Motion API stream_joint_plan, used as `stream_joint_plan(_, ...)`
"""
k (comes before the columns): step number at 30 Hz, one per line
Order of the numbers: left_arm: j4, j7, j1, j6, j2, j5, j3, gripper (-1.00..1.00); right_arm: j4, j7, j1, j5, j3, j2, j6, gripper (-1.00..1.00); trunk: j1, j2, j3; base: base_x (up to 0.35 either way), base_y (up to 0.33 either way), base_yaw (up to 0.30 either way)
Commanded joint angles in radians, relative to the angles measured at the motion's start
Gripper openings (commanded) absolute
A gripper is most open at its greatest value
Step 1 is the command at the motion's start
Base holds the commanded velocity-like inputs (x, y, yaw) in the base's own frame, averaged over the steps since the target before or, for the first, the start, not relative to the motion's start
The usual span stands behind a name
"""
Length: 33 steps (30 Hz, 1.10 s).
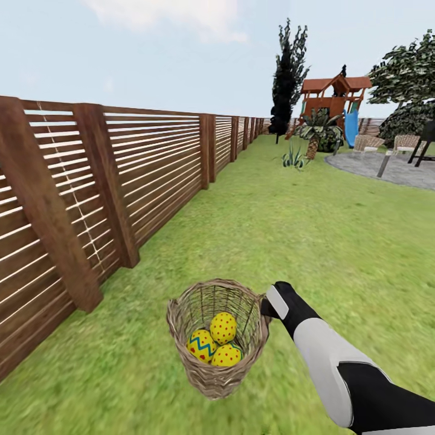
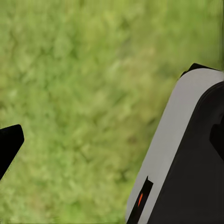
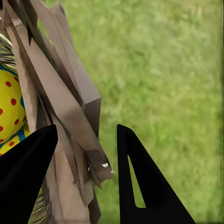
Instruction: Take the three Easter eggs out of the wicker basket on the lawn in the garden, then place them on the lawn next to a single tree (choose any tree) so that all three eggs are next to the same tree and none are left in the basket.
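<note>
Leftmost runs a slatted wooden fence (image 1: 103,181) along the lawn (image 1: 290,235). Beside it the wicker basket (image 1: 217,338) holds three Easter eggs (image 1: 223,327), all inside. At the basket's right rim, the right gripper (image 3: 86,154) has its fingers either side of the woven wall, gripping it. The left gripper's (image 2: 9,144) spread cannot be told.

The wicker basket (image 1: 217,338) holds three Easter eggs (image 1: 216,345) above the lawn (image 1: 314,241), near the slatted wooden fence (image 1: 90,193). The right pincer (image 1: 266,308) meets the basket's rim on the side away from the fence.
</note>
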Motion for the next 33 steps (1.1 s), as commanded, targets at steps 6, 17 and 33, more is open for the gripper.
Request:
stream_joint_plan(6,-0.002,0.0,0.001,-0.001,0.0,0.009,-0.004,1.0,-0.002,-0.009,-0.001,-0.017,-0.005,0.001,-0.003,-1.0,0.0,-0.001,-0.001,0.0,0.0,-0.278)
stream_joint_plan(17,-0.003,0.0,0.001,-0.001,0.0,0.009,-0.005,1.0,-0.002,-0.009,0.0,-0.017,-0.005,0.001,-0.003,-1.0,0.0,-0.001,-0.001,0.0,0.0,-0.279)
stream_joint_plan(33,-0.005,-0.001,0.0,-0.002,-0.013,0.013,-0.003,1.0,-0.002,-0.009,0.0,-0.017,-0.006,0.001,-0.003,-1.0,0.0,-0.001,-0.001,0.0,0.0,-0.279)
